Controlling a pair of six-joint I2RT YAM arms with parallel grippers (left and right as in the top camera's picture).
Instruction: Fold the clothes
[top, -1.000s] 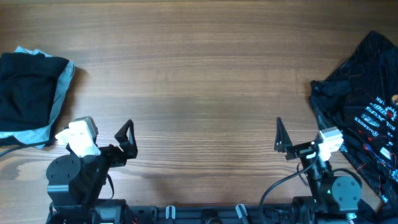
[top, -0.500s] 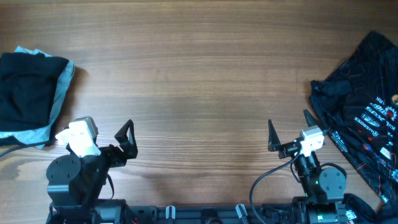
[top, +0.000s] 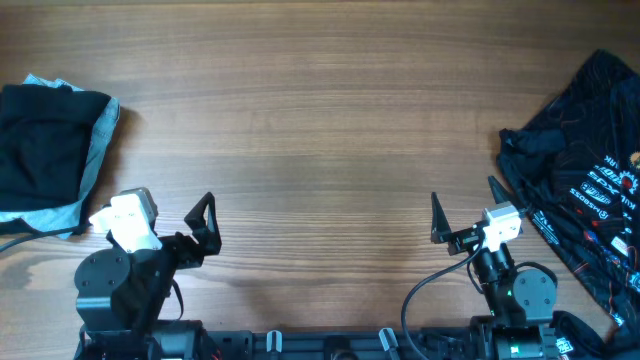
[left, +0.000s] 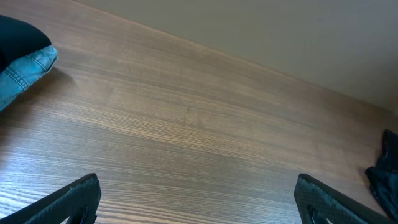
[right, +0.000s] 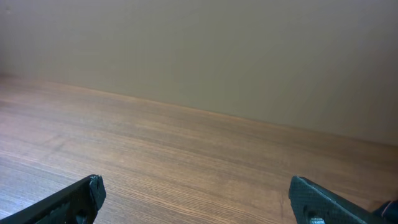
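A folded black garment (top: 40, 140) lies on a light blue one (top: 95, 150) at the table's far left; the left wrist view shows their edge (left: 22, 68). A crumpled pile of black clothes with white print (top: 585, 160) lies at the far right, and a corner of it shows in the left wrist view (left: 385, 171). My left gripper (top: 200, 222) (left: 199, 199) is open and empty at the front left. My right gripper (top: 466, 208) (right: 199, 196) is open and empty at the front right, just left of the pile.
The wooden table (top: 320, 120) is bare wood between the two sets of clothes. A plain wall (right: 199, 50) stands beyond the table's far edge. Both arm bases and their cables sit along the front edge.
The right arm has shifted a little to the left and turned, so both its fingers now show from above. The left arm and the clothes have not moved.
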